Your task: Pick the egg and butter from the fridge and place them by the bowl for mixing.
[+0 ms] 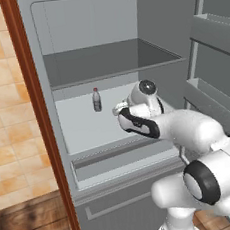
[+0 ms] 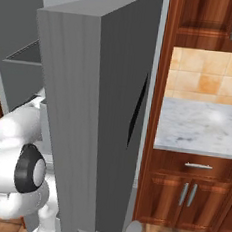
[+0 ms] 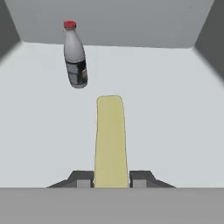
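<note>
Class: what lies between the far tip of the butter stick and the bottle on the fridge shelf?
Nothing: in the hand view, bare pale shelf separates butter from bottle.

1. Fridge (image 1: 101, 63) stands open; grey shelf above, white shelf below.
2. Bottle (image 1: 97, 99) stands upright on the white shelf, near the back.
3. Arm (image 1: 189, 129) reaches into the fridge, its hand just right of the bottle.

Pale fridge shelf (image 3: 175, 109); clear bottle (image 3: 75, 56) standing on it
</note>
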